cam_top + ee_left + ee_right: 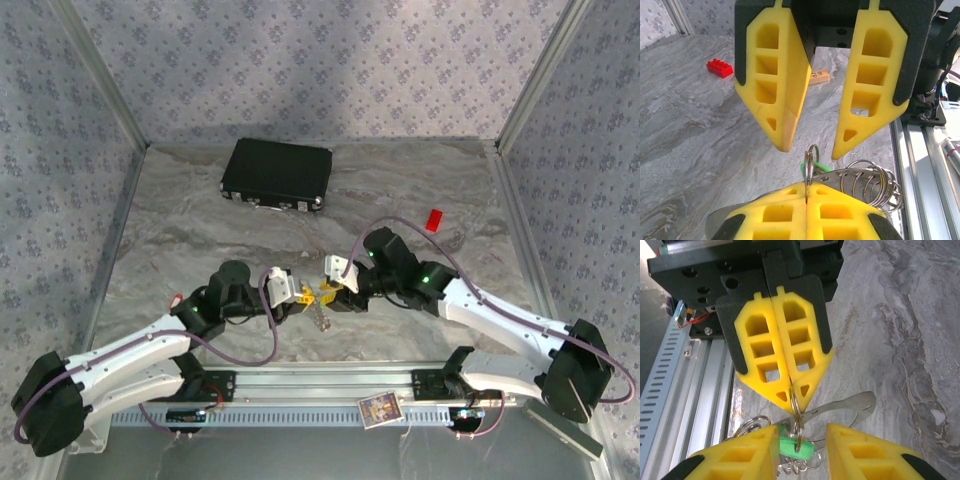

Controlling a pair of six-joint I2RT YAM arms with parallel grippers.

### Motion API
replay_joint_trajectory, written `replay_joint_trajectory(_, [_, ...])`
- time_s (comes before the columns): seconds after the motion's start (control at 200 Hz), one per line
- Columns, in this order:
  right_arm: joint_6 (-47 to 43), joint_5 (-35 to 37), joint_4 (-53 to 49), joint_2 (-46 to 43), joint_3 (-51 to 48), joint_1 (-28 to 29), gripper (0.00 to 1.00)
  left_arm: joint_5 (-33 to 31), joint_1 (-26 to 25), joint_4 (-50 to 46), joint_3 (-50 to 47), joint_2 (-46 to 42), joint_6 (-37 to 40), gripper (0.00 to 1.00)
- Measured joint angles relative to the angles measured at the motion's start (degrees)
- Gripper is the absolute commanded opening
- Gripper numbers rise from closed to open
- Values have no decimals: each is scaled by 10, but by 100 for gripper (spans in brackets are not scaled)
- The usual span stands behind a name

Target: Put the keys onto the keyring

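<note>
A black case (277,175) lies at the far edge of the table (190,235), left of centre. Above the near half of the table, the left gripper (806,189) is clenched on a thin silver ring of the keyring (810,159), which stands upright out of its pressed-together yellow fingers (775,214). A green key head (792,446) sits right against that ring; whether it is threaded on I cannot tell. A cluster of silver rings (874,184) and a flat metal piece (847,407) bunch just beside it. The right gripper (802,432) faces the left one, fingers released and spread to either side of the ring. A red block (433,220) lies towards the far right corner.
</note>
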Motion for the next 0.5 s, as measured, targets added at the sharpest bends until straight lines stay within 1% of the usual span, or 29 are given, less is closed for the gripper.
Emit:
replay_joint_trajectory(0.115, [14,-7,27,0,-7,0,28,3,0,17,-2,0,-8,0])
replay_joint_trajectory(0.225, [23,-10,42,2,-11,0,22,5,0,33,-8,0,-13,0])
replay_joint_trajectory(0.38, [31,-20,50,5,-12,0,4,8,0,43,-13,-1,-22,0])
replay_joint_trajectory(0.415, [32,-23,50,5,-12,0,1,8,0,44,-15,-3,-23,6])
replay_joint_trajectory(0.465, [31,-25,49,5,-12,0,0,7,0,44,-16,-5,-25,20])
replay_joint_trajectory(0.5, [31,-26,47,5,-12,0,0,5,0,44,-16,-6,-25,23])
